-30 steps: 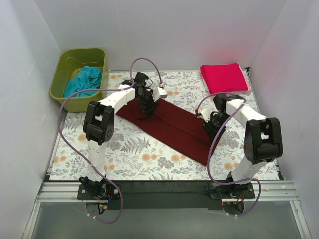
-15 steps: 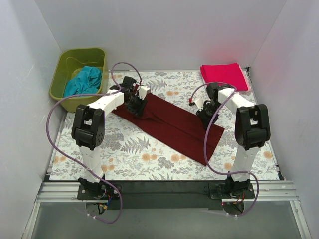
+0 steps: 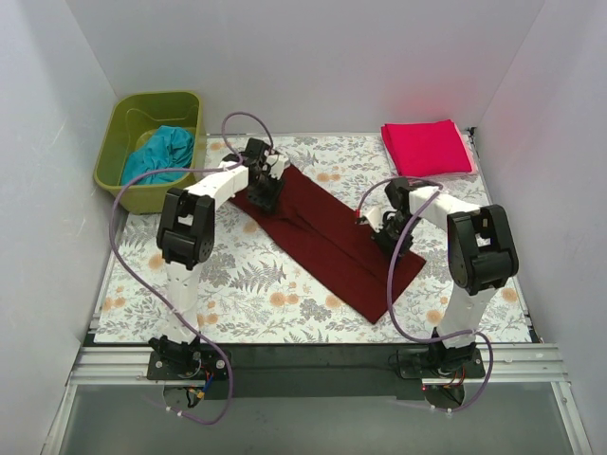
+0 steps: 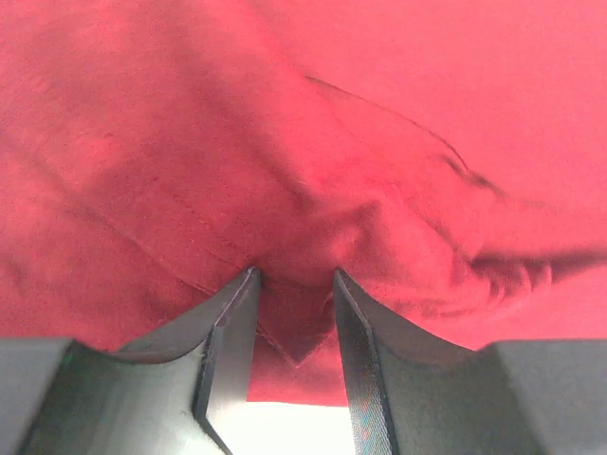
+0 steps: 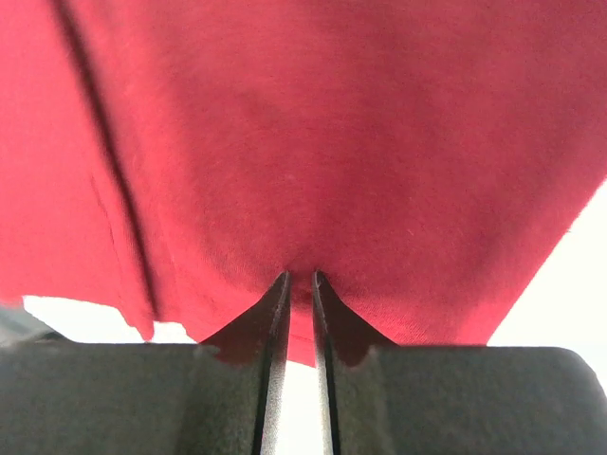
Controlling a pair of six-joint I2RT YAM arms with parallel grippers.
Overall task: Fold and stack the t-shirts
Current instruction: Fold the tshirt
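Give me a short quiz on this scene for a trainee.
1. True or false: the teal t-shirt lies in the green bin.
2. At which corner of the table cover does the folded pink-red t-shirt lie?
3. The left end effector and right end effector both pinch which? A maroon t-shirt, B pink-red t-shirt, C teal t-shirt.
Key: 1 true; 2 far right; 3 A.

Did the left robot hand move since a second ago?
Yes. In the top view, the left gripper, pinching the maroon t-shirt, has shifted leftward, closer to the green bin.
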